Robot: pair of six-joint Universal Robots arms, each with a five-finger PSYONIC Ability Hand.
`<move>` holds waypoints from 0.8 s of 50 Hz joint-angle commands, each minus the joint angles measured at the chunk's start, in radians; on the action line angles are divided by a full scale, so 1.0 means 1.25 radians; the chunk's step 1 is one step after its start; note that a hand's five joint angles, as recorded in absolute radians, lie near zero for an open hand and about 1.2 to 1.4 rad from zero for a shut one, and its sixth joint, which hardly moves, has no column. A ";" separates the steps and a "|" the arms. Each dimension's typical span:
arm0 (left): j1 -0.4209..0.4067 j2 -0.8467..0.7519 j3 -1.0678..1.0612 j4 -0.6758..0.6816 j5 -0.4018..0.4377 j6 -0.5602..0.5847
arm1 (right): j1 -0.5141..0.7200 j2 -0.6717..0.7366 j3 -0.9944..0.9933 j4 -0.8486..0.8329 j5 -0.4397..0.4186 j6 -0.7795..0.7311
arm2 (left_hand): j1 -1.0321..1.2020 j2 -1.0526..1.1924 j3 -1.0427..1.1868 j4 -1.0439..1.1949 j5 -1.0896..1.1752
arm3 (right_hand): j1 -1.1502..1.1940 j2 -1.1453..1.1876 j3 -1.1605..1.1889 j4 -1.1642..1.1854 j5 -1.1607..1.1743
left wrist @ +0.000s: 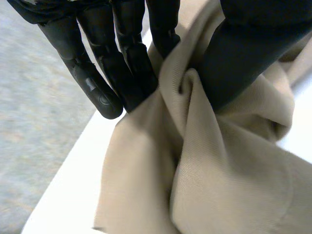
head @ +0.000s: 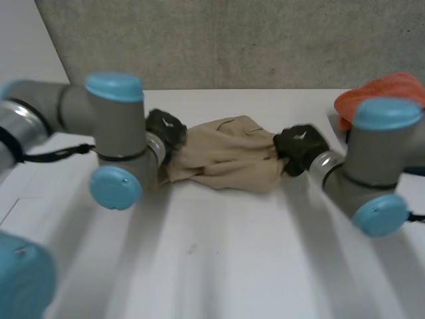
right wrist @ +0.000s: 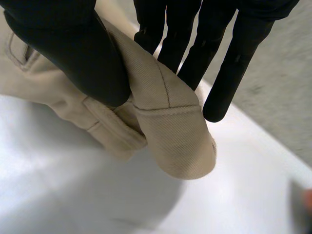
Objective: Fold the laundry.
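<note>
The beige garment (head: 226, 156) is a soft, fine-ribbed twill. It is held up, bunched and creased, above the white worktop (head: 232, 259), stretched between the two hands. Stitched seams and a folded, hemmed edge show at the end by the right robot hand (head: 300, 147), which is grasping the garment. There its broad black thumb presses a rounded flap of cloth against the straight, slim fingers (right wrist: 229, 68) behind it, and the flap's tip hangs free just past the fingertips.

At the other end the left robot hand (head: 166, 129) is also grasping the garment. The cloth is gathered into deep twisted folds, pinched between the thumb and the jointed, glossy black fingers (left wrist: 114, 73), and the rest spills away below the palm.

The worktop is smooth and plain. Beyond the right robot hand, behind its arm, lies a crumpled orange cloth (head: 385, 90) with a towel-like nap. A rough grey concrete wall (head: 232, 40) rises behind the worktop.
</note>
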 commanded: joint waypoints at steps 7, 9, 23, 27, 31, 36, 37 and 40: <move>-0.008 0.295 -0.151 -0.061 0.086 -0.146 | -0.085 -0.089 -0.222 0.334 -0.061 -0.023 | 0.207 0.164 0.174 0.167 0.196 | 0.233 0.174 0.174 0.164 0.181; -0.006 0.254 -0.139 -0.068 0.083 -0.131 | -0.078 -0.056 -0.248 0.342 -0.057 -0.028 | 0.207 0.164 0.174 0.167 0.196 | 0.233 0.174 0.174 0.164 0.181; 0.036 -0.026 0.095 -0.079 0.020 -0.082 | -0.038 0.114 -0.280 0.186 0.063 -0.054 | -0.511 -0.554 -0.544 -0.551 -0.522 | -0.744 -0.803 -0.803 -0.814 -0.796; 0.057 0.088 0.034 -0.072 0.016 -0.127 | -0.046 0.010 -0.199 0.150 0.085 0.002 | -0.697 -0.740 -0.730 -0.737 -0.708 | -0.744 -0.803 -0.803 -0.814 -0.796; 0.057 0.220 -0.102 -0.055 0.050 -0.176 | -0.062 -0.085 -0.119 0.148 0.059 -0.009 | -0.728 -0.771 -0.761 -0.768 -0.739 | -0.714 -0.773 -0.773 -0.784 -0.766; 0.027 0.340 -0.307 -0.041 0.101 -0.190 | -0.089 -0.152 -0.022 0.222 0.005 -0.111 | -0.683 -0.726 -0.716 -0.723 -0.694 | -0.536 -0.594 -0.594 -0.605 -0.587; 0.007 0.370 -0.374 -0.039 0.107 -0.191 | -0.099 -0.166 0.007 0.250 -0.012 -0.148 | -0.676 -0.719 -0.709 -0.716 -0.687 | -0.503 -0.562 -0.561 -0.572 -0.554; -0.031 0.400 -0.463 -0.029 0.103 -0.194 | -0.118 -0.178 0.051 0.284 -0.037 -0.193 | -0.606 -0.649 -0.639 -0.646 -0.617 | -0.472 -0.531 -0.531 -0.541 -0.524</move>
